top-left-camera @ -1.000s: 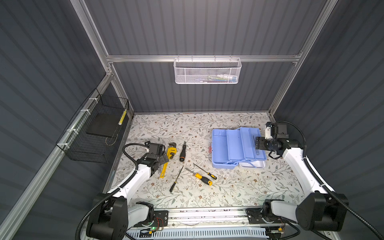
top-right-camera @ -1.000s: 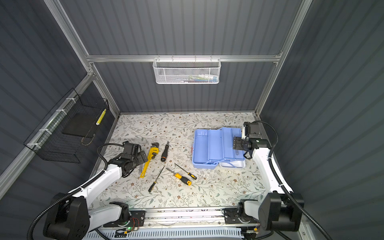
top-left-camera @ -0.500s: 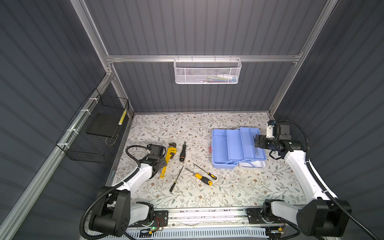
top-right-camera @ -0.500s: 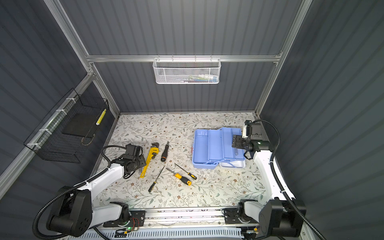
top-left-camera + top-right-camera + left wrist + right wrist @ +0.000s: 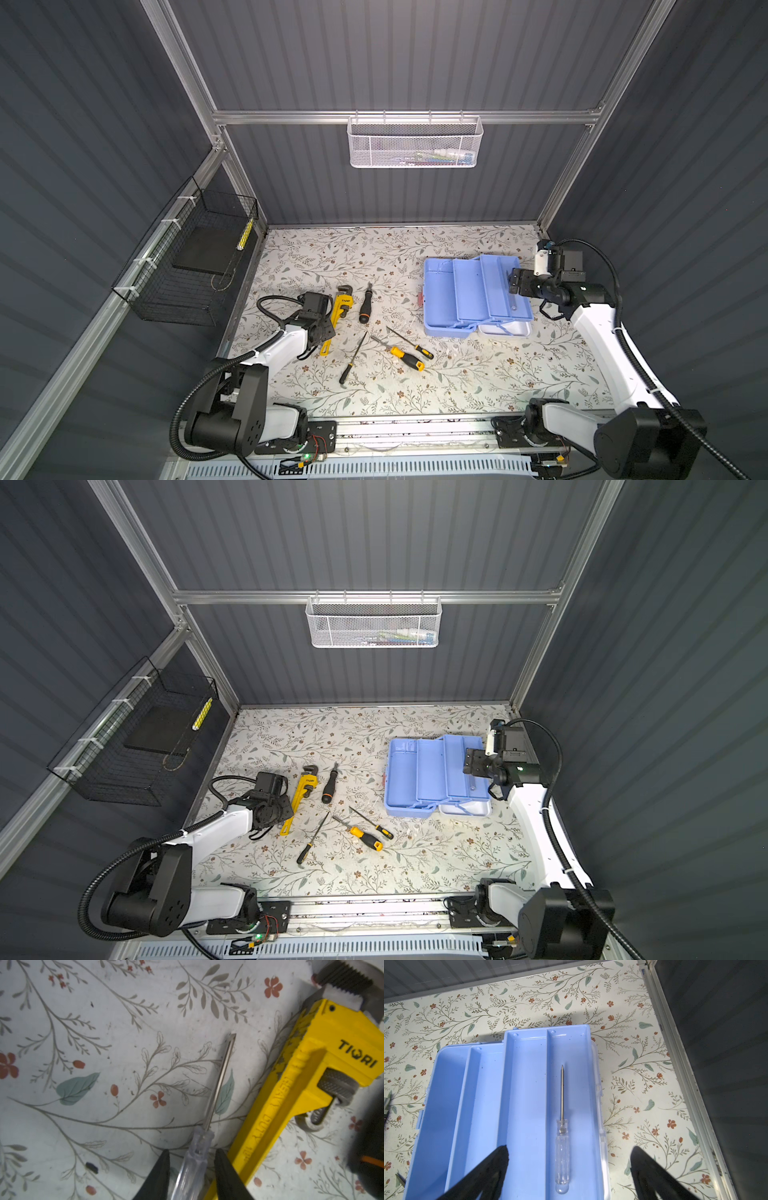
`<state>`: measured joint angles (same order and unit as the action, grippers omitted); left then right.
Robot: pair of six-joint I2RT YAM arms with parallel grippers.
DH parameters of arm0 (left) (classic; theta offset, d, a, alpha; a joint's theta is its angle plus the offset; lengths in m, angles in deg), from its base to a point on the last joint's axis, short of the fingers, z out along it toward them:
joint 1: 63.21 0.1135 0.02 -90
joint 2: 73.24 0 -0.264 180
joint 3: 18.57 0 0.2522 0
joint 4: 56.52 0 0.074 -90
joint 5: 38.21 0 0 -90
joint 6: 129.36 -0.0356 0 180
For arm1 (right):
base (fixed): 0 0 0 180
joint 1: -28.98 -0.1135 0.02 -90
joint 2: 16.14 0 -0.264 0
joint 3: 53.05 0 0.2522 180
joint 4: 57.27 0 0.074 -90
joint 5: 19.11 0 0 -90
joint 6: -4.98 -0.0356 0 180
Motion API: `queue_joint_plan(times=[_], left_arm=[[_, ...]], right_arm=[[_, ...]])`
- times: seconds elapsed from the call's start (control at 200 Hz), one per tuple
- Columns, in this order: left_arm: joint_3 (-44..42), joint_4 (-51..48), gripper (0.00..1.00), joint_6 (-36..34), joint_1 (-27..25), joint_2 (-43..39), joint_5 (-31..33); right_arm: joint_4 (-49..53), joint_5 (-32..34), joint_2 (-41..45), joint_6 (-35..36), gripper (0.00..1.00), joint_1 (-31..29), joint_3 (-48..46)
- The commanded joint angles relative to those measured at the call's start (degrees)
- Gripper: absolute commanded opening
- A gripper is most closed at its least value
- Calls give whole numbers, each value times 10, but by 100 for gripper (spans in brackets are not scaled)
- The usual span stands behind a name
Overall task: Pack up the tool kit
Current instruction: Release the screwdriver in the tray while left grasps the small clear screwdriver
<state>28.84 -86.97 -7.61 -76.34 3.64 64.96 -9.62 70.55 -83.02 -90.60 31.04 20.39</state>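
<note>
The tool kit [image 5: 469,299] [image 5: 432,775] lies open at the right, its light blue trays fanned out over the white lid [image 5: 505,330]. A clear-handled screwdriver [image 5: 562,1136] lies in the tray compartment nearest the lid. My right gripper [image 5: 570,1148] [image 5: 515,282] hangs open above it, holding nothing. At the left, my left gripper [image 5: 192,1152] [image 5: 322,332] is down at the mat. Its jaws stand narrowly either side of a second clear-handled screwdriver [image 5: 218,1084], with slim gaps showing. The yellow pipe wrench [image 5: 291,1095] [image 5: 338,316] lies right beside it.
A black-and-orange screwdriver [image 5: 365,305], two yellow-and-black screwdrivers [image 5: 407,359] and a thin dark one [image 5: 353,359] lie on the floral mat mid-table. A white mesh basket [image 5: 414,145] hangs on the back wall, a black wire basket [image 5: 195,266] on the left wall. The right wall's rail [image 5: 685,1064] is close to the kit.
My left gripper's jaws have narrowed from wide open to close around the clear screwdriver handle. My right gripper has drawn back slightly to the right and opened a little wider.
</note>
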Motion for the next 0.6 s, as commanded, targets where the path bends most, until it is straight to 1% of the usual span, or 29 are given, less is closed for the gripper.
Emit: queue_joint_plan(times=[0.0,0.145,0.21,0.295,0.41,0.595], left_arm=[[-6,4,35,2,6,8,-19],[-6,5,29,0,10,12,-29],[-4,6,28,-2,11,16,-33],[-3,12,20,-4,14,23,-51],[-2,23,14,-6,14,29,-74],[-5,25,8,-7,15,19,-72]], right_arm=[[-1,-9,9,-3,92,-2,5],[0,-8,10,-3,92,-2,6],[1,-8,11,-3,92,-2,7],[0,-9,14,-4,92,-2,6],[2,-10,18,-5,93,-2,5],[5,-20,21,-14,92,-2,3]])
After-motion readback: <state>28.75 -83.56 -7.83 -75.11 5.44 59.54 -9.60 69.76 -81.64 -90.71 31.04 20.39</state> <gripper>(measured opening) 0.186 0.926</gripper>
